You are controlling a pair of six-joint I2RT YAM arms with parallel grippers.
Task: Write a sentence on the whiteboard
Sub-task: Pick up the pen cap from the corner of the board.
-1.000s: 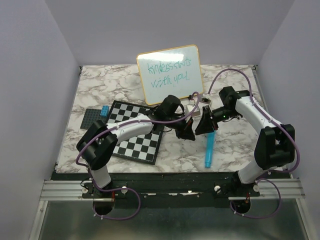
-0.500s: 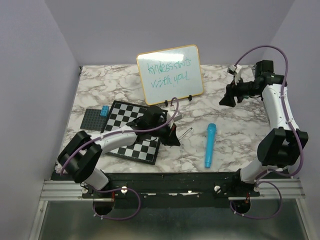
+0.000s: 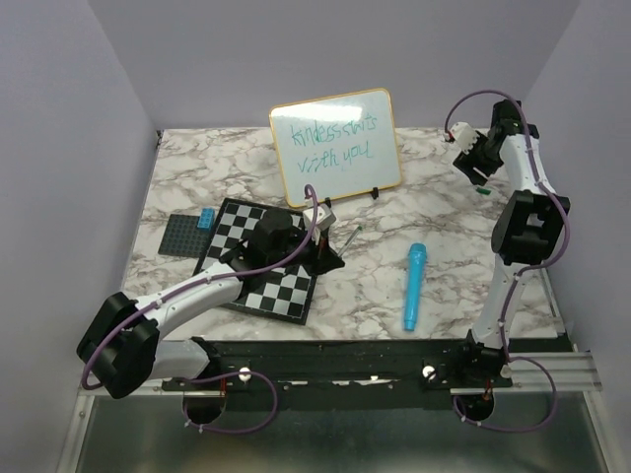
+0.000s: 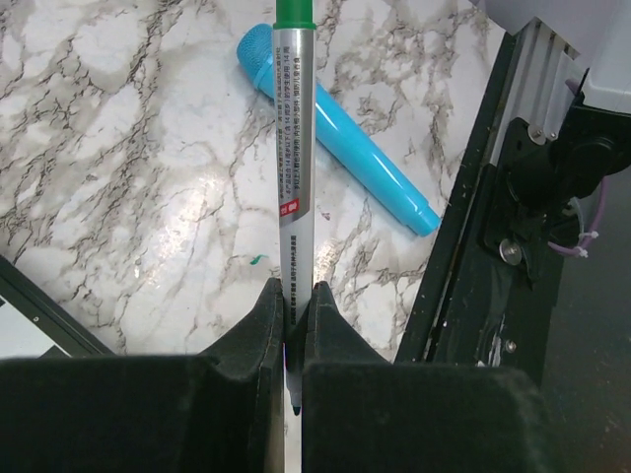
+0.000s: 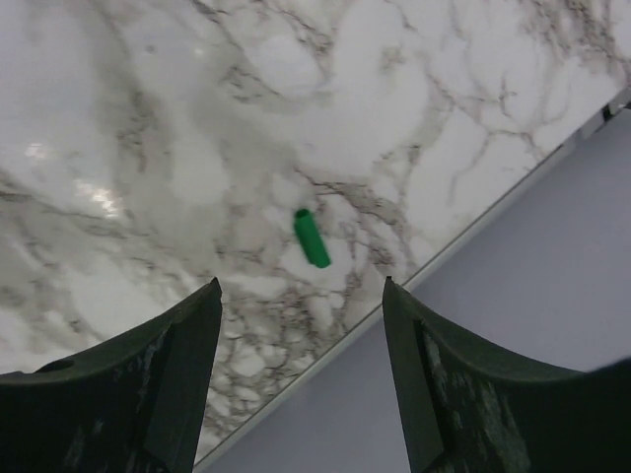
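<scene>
Whiteboard [image 3: 380, 168] is propped far-middle on table [image 3: 197, 168], sentence [image 3: 325, 133] written. Green marker [image 4: 294, 148] is clamped in left pincer [image 4: 294, 296]; right pincer [image 5: 301, 286] is spread, empty, over green cap [image 5: 312, 237]. Cap should be gripped squarely before recapping.

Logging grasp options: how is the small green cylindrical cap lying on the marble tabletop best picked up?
Pinch the green cap across its narrow width at mid-length, straight from above: it lies flat on the marble tabletop, a short cylinder, with the open right gripper over it.
</scene>
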